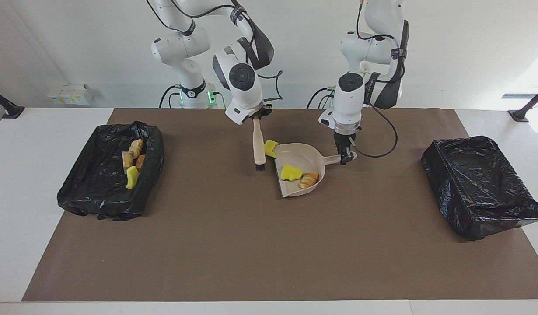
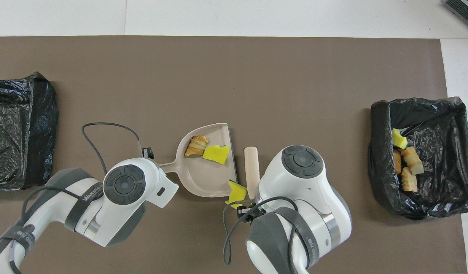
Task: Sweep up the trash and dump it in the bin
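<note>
My left gripper point(image 1: 346, 156) is shut on the handle point(image 1: 332, 158) of the beige dustpan point(image 1: 304, 157) near the middle of the mat. In the pan lie two pieces of trash, a yellow foam chunk point(image 1: 291, 173) and a striped croissant bit point(image 1: 309, 179). Another yellow chunk point(image 1: 270, 148) sits at the pan's corner nearest the robots, at or just outside the rim. My right gripper point(image 1: 256, 117) is shut on the top of the beige brush point(image 1: 259, 146), which hangs at a slant beside that chunk, bristles down. In the overhead view both grippers are hidden under their wrists.
A bin lined with a black bag point(image 1: 98, 192) stands at the right arm's end of the table and holds several trash pieces point(image 1: 133, 162). A second black-bagged bin point(image 1: 479, 183) stands at the left arm's end. A brown mat point(image 1: 251, 245) covers the table.
</note>
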Robot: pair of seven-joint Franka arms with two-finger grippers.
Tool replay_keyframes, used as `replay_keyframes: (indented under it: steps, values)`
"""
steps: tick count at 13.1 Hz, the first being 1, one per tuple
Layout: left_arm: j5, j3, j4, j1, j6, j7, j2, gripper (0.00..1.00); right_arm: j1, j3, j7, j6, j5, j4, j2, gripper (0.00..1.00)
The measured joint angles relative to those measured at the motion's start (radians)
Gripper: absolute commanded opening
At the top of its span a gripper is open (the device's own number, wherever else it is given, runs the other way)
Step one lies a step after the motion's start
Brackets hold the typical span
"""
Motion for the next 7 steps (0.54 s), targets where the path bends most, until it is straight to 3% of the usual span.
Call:
replay_keyframes:
  steps: [4, 7]
  values:
    - [-0.008, 0.0, 0.017, 0.017, -0.042, 0.038, 0.002, 0.0, -0.003, 0.0, 0.0, -0.016, -0.008, 0.005, 0.0, 0.0]
    - [0.023, -0.008, 0.102, 0.006, -0.231, 0.049, -0.001, 0.0, -0.021, 0.0, 0.028, -0.098, -0.01, 0.003, -0.002, 0.0]
